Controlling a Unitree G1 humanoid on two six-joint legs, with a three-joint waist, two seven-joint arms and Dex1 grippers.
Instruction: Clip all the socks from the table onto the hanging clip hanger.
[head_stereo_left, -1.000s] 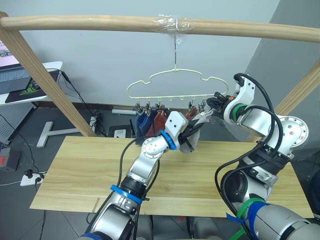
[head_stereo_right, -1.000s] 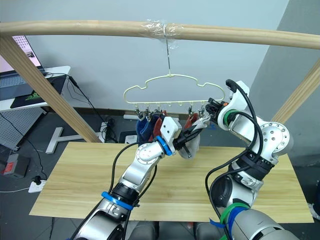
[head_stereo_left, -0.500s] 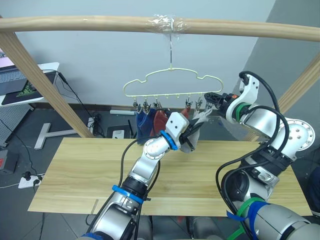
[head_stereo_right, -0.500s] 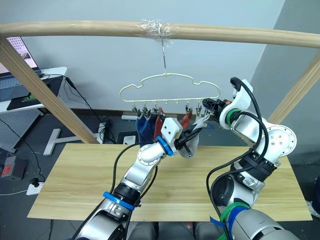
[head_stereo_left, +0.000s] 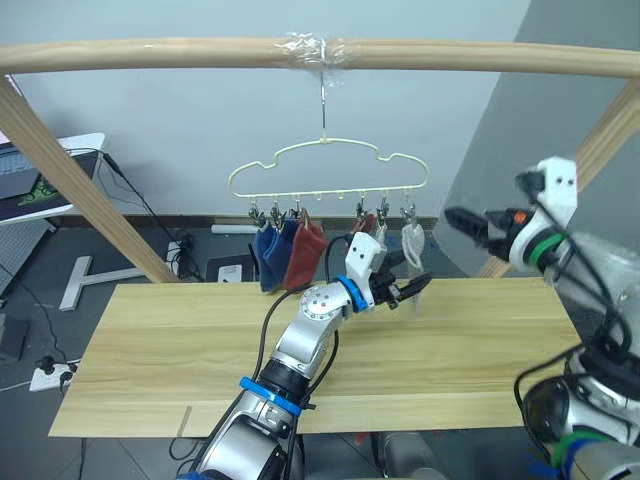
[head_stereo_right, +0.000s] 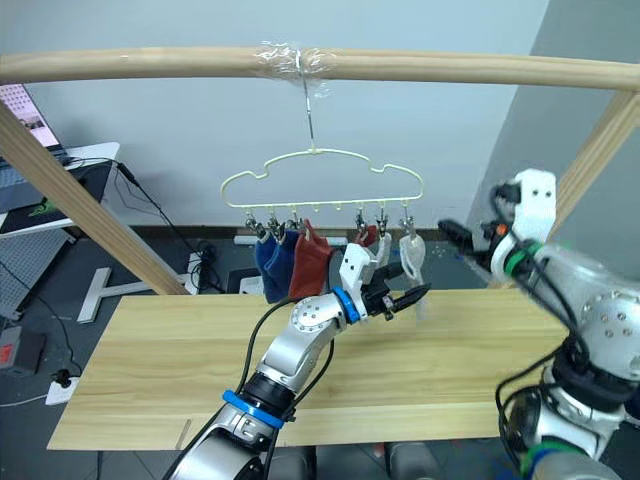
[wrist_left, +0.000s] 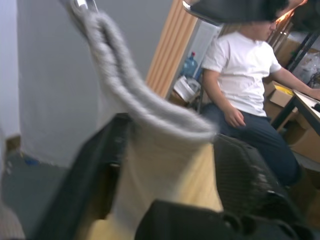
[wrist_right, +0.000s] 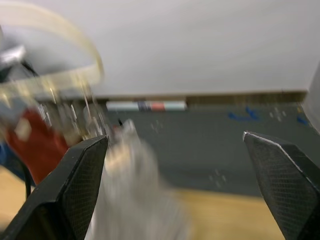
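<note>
Left wrist view shows the left end effector with its two black fingers spread apart on either side of a soft light grey ankle sock, which hangs between them and is not pinched. From the head views, that same end effector sits just under the last grey sock, clipped at the right end of the thin pale yellow wire clip hanger. The right end effector hangs off to the right, well apart from the hanger, its fingers wide apart and holding nothing. Blue socks, a rust red sock and another red one hang from the small metal clips, and the wide bench of light wooden planks carries no sock, so the job looks nearly finished. To do the step well, the left arm should draw straight down and back without snagging the fabric, so the clip keeps its bite and the hanger does not swing on the thick wooden pole.
</note>
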